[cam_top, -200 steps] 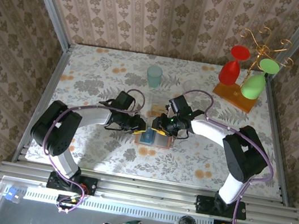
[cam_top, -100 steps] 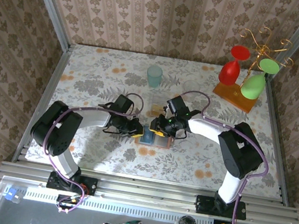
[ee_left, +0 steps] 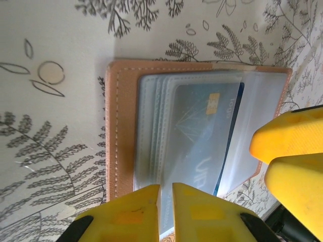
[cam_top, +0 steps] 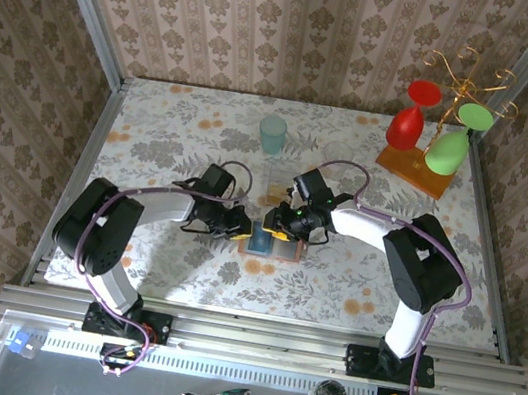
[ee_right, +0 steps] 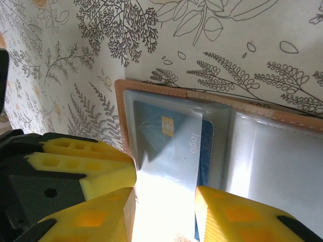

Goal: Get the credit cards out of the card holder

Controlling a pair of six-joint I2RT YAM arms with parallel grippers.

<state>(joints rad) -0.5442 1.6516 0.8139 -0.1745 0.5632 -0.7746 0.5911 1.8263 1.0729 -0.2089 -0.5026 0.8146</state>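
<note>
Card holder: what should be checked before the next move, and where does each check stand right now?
1. Card holder open, flat on the table: ok.
2. Blue card inside the clear sleeves, edge reachable: ok.
3. Right gripper open, straddling the sleeve edge: ok.
4. Right gripper lined up on the card itself, not just plastic: ok.
5. Left gripper clamping the holder: cannot tell; its fingers are nearly shut at the holder's edge.
</note>
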